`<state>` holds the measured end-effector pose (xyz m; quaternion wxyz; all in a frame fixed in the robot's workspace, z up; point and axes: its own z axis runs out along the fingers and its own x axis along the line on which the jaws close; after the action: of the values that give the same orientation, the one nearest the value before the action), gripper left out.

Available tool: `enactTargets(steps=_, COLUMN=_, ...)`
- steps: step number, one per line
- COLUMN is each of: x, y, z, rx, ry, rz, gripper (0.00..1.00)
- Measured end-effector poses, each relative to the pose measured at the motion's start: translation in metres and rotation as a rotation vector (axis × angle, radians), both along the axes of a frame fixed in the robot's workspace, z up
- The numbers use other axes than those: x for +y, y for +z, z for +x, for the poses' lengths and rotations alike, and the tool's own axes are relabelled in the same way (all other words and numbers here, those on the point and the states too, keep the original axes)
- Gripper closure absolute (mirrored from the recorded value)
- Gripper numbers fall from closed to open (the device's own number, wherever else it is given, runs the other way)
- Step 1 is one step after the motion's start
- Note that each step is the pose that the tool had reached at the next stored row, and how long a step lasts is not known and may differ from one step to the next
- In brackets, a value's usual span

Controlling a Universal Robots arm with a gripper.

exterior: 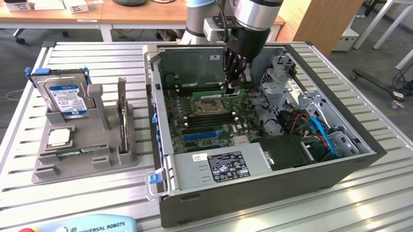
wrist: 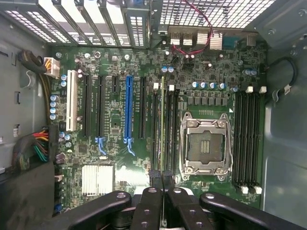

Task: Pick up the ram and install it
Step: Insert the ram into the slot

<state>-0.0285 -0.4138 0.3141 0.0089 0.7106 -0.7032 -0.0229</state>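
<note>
Slatted table point(exterior: 96, 193), open PC case point(exterior: 271, 188): gripper point(wrist: 163, 184) pinched narrow on the ram point(wrist: 162, 124), edge-on and parallel to a memory slot point(wrist: 171, 129) by the CPU socket point(wrist: 204, 143), likely for seating.

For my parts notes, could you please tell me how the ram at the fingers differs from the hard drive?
The ram is a thin green stick; the hard drive is a bulky silver box with a blue label. The ram is inside the computer case, between the shut fingers; the hard drive stands untouched in the grey holder outside it. Both stand on edge.
</note>
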Motion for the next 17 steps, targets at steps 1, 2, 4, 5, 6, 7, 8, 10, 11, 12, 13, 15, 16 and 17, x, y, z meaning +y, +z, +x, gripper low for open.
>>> enactTargets(steps=1, x=0.0, y=-0.0009, z=0.0, rx=0.0, ry=0.0, rz=0.0, gripper=0.89)
enactTargets(steps=2, x=0.0, y=-0.0018, z=0.0, rx=0.0, ry=0.0, rz=0.0001, gripper=0.89)
enactTargets(steps=4, x=0.0, y=-0.0033, z=0.0, rx=0.0001, ry=0.0, rz=0.0, gripper=0.89)
enactTargets(steps=5, x=0.0, y=-0.0041, z=0.0, rx=0.0, ry=0.0, rz=0.0, gripper=0.89)
enactTargets(steps=6, x=0.0, y=-0.0049, z=0.0, rx=0.0, ry=0.0, rz=0.0, gripper=0.89)
enactTargets(steps=7, x=0.0, y=-0.0057, z=0.0, rx=0.0001, ry=0.0, rz=0.0, gripper=0.89)
enactTargets(steps=8, x=0.0, y=-0.0065, z=0.0, rx=0.0001, ry=0.0, rz=0.0, gripper=0.89)
enactTargets(steps=10, x=0.0, y=-0.0081, z=0.0, rx=0.0001, ry=0.0, rz=-0.0001, gripper=0.89)
enactTargets(steps=11, x=0.0, y=-0.0089, z=0.0, rx=0.0001, ry=0.0, rz=0.0, gripper=0.89)
enactTargets(steps=12, x=0.0, y=-0.0098, z=0.0, rx=0.0, ry=0.0, rz=0.0, gripper=0.89)
enactTargets(steps=13, x=0.0, y=-0.0106, z=0.0, rx=0.0001, ry=-0.001, rz=0.0, gripper=0.89)
enactTargets(steps=15, x=0.0, y=-0.0121, z=0.0, rx=0.0001, ry=-0.001, rz=0.0001, gripper=0.89)
enactTargets(steps=16, x=0.0, y=-0.0128, z=0.0, rx=0.0, ry=-0.001, rz=0.0, gripper=0.89)
enactTargets(steps=17, x=0.0, y=-0.0135, z=0.0, rx=0.0, ry=-0.001, rz=0.0002, gripper=0.89)
